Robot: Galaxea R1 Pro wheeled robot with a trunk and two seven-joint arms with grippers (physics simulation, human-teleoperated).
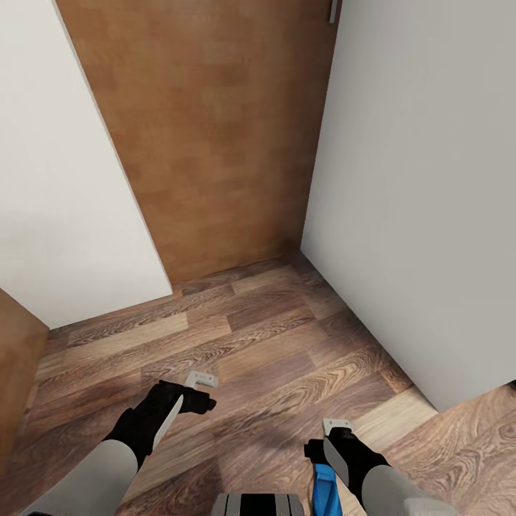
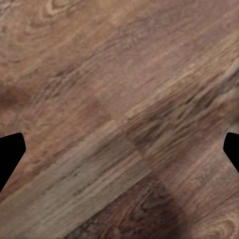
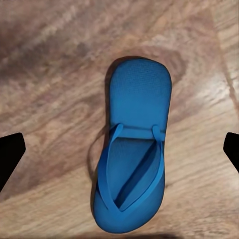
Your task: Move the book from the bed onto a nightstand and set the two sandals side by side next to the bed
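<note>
**Hanging right over one sandal, right arm has the shot**

Going left to right in the head view: a white wall (image 1: 64, 179), then a brown wooden door (image 1: 215, 136), then another white wall (image 1: 423, 201), with plank floor (image 1: 272, 344) running between them. No bed, book or nightstand to be seen from here, so this looks like a spot on the way, not the bedside itself.

The left gripper (image 1: 203, 380) hangs low over bare floor. Its wrist camera has just wood grain in front, with a dark fingertip at each edge of the picture, so the fingers are spread wide with nothing between them.

The right gripper (image 1: 337, 427) is the interesting one. A sliver of blue sandal (image 1: 325, 487) pokes out directly below that arm in the head view, and the right wrist camera looks straight down on the whole sandal (image 3: 132, 149) lying flat, straps up, on the floor. Fingertips sit far apart at both edges there too, so it's open and not touching the sandal.

The key bit: the sandal's long axis runs crosswise to the line between the two fingers. So closing would pinch it across its narrow width, which I'd guess is what you want. The right arm is clearly the nearer one; the left is well off to the side.
</note>
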